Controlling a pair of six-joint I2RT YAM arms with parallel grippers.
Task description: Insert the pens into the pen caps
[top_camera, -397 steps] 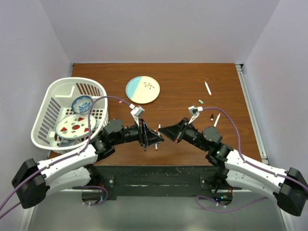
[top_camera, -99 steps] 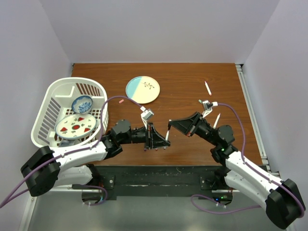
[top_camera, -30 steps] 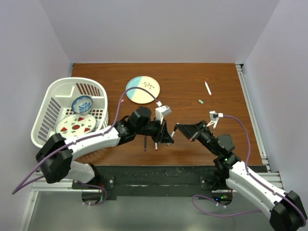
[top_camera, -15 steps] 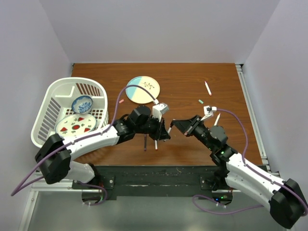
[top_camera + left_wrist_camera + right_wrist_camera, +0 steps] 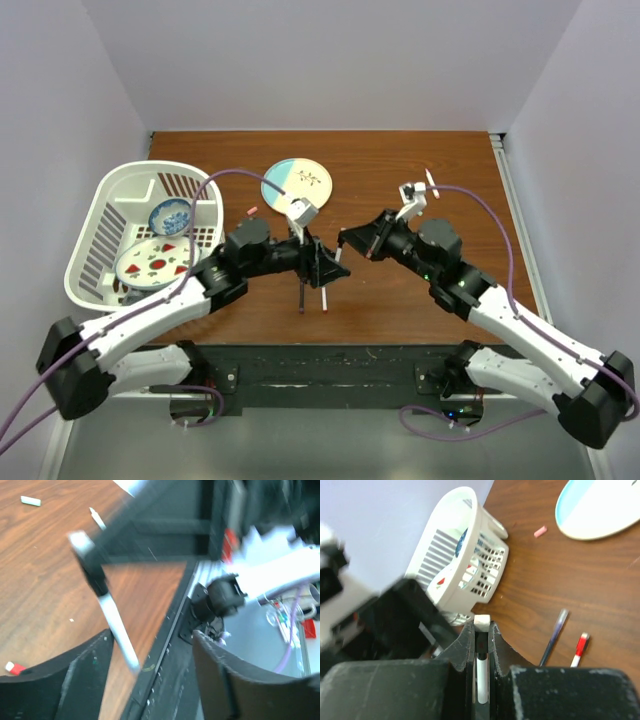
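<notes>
My right gripper (image 5: pixel 347 238) (image 5: pixel 481 626) is shut on a white pen wearing a black cap (image 5: pixel 481 652), held above the table's middle. In the left wrist view that same pen (image 5: pixel 114 630) shows blurred, hanging close to the left finger (image 5: pixel 65 680) of my left gripper (image 5: pixel 152 642) (image 5: pixel 328 268), whose jaws stand apart around it without gripping. A dark purple pen (image 5: pixel 302 295) (image 5: pixel 554 636) and a red-capped white pen (image 5: pixel 324 298) (image 5: pixel 580 649) lie on the table below the grippers. A pink cap (image 5: pixel 250 212) (image 5: pixel 540 531) lies left of the plate. A green cap (image 5: pixel 30 500) lies far off.
A white basket (image 5: pixel 100 215) (image 5: pixel 462 545) holding dishes stands at the left. A blue and cream plate (image 5: pixel 297 187) (image 5: pixel 600 510) sits at the back centre. Another white pen (image 5: pixel 432 184) lies at the back right, partly behind the right wrist. A red cap (image 5: pixel 14 668) lies near the left finger.
My left gripper has opened and let go of the pen. The left arm has drawn back leftward. The right gripper has moved left and away with the capped pen.
</notes>
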